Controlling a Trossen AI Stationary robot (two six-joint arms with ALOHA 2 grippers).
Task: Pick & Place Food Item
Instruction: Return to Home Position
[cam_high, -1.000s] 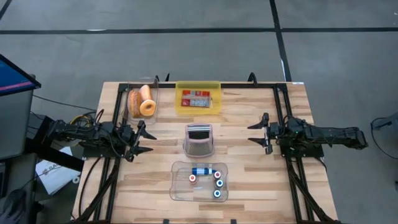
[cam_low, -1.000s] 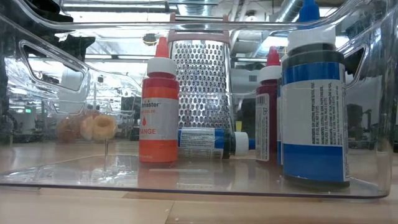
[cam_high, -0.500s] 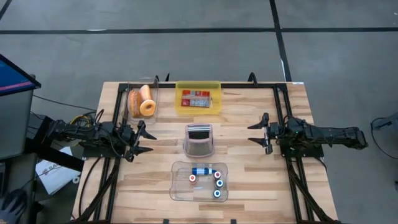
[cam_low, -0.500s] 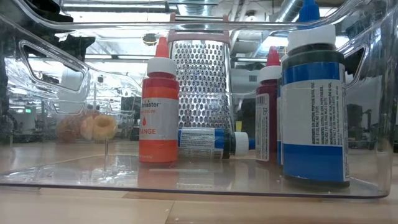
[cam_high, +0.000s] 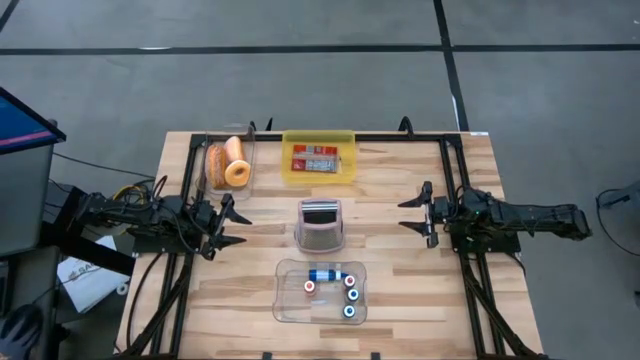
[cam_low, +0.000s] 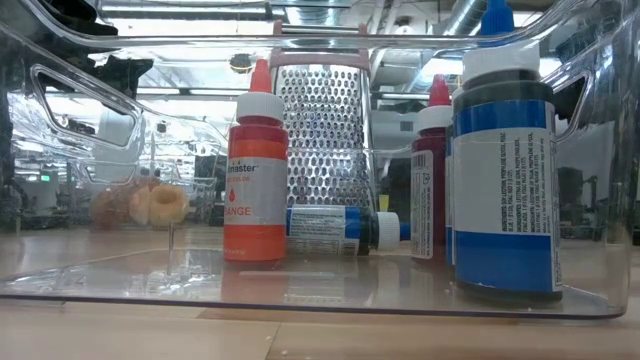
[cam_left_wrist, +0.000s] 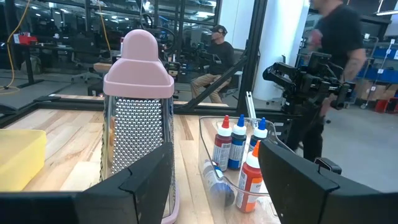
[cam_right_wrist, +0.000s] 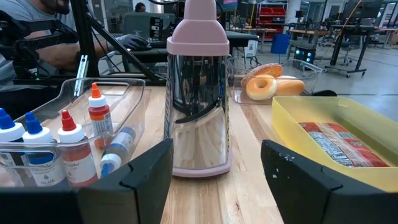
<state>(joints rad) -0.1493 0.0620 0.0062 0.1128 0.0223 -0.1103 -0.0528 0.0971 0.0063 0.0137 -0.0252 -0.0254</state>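
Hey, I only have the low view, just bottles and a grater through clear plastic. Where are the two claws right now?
Observer: The left claw is open and empty at the left side of the table, pointing toward the grater.
Operator: And the right one?
Observer: The right claw is open and empty too, at the right side, facing the grater.
Operator: Anything beyond the grater?
Observer: A yellow tray with a red packet, next to the clear bin holding the donuts.

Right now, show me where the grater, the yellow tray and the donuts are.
grater (cam_high: 321, 224): high view, on its pink top.
yellow tray (cam_high: 349, 158): high view, on the bare strip by its right wall.
donuts (cam_high: 231, 172): high view, on the ring of the flat-lying one.
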